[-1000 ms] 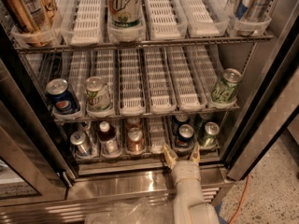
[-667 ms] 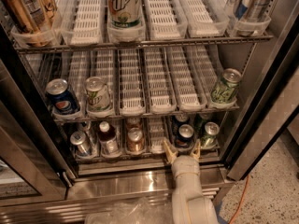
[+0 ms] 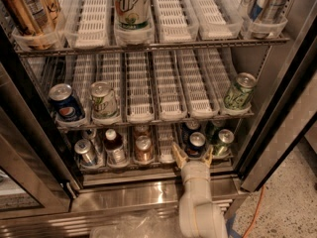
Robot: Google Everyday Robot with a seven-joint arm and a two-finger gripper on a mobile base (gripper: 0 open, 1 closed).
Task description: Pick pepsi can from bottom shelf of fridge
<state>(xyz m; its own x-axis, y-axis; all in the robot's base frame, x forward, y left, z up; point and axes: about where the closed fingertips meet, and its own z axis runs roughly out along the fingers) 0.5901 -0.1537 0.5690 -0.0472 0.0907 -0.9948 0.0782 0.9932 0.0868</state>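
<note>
The pepsi can (image 3: 196,142), dark navy with a silver top, stands at the front of the bottom shelf (image 3: 165,148) of the fridge (image 3: 143,193), right of centre. My gripper (image 3: 192,151) reaches in low over the steel sill on a white arm. It is open, with one yellowish finger (image 3: 178,155) left of the can and the other (image 3: 208,155) right of it. The fingertips sit beside the can's lower front, and I cannot tell whether they touch it.
On the bottom shelf there is a green can (image 3: 223,142) right of the pepsi, and a brown can (image 3: 143,149), a dark bottle (image 3: 114,147) and a silver can (image 3: 86,152) to its left. The middle rack holds a brighter blue can (image 3: 66,104), a pale can (image 3: 103,99) and a green can (image 3: 238,91). A door frame (image 3: 277,128) stands to the right.
My gripper has moved a little farther into the fridge, so its open fingers now flank the pepsi can. The green can right of the pepsi has shifted slightly to the right; the other cans have not moved.
</note>
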